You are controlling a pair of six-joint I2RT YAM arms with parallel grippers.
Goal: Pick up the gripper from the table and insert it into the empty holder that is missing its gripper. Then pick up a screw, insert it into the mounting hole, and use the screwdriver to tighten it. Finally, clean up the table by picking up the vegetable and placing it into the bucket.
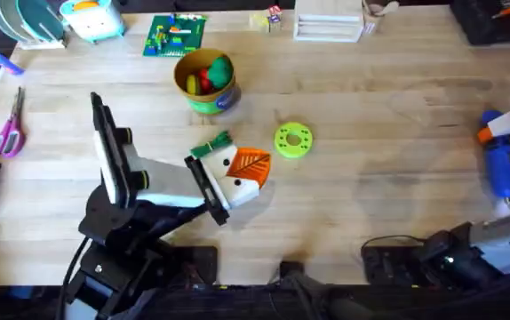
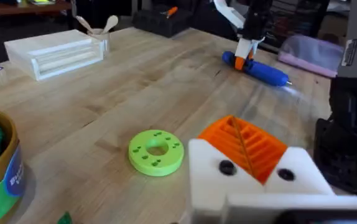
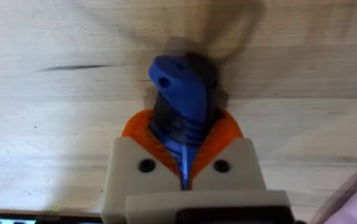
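Fingers of the right gripper (image 3: 185, 165), white with orange ribbed pads, are squeezing tight on the blue pen-shaped powered screwdriver (image 3: 181, 102); the screwdriver (image 1: 504, 164) is lying on the pale wooden table (image 1: 370, 178) at its right edge, so it is not lifted yet; it is sitting well apart from everything else. The left gripper (image 1: 242, 178) is hovering near the middle of the table; I cannot tell if it is squeezing or letting go. Just beside it, the small green leafy toy sprig (image 1: 212, 144) is lying on the wood; it is waiting to be cleaned up. The round yellow bucket with a green band (image 1: 207, 98) is standing near, farther back, holding red and green toy food; a flat lime-green disc with holes (image 1: 292, 140) is lying beside the left gripper. I cannot pick out the loose orange piece, the white holder or a screw, so I am guessing the screw tightening is the step going on; the sprig clean-up is left.
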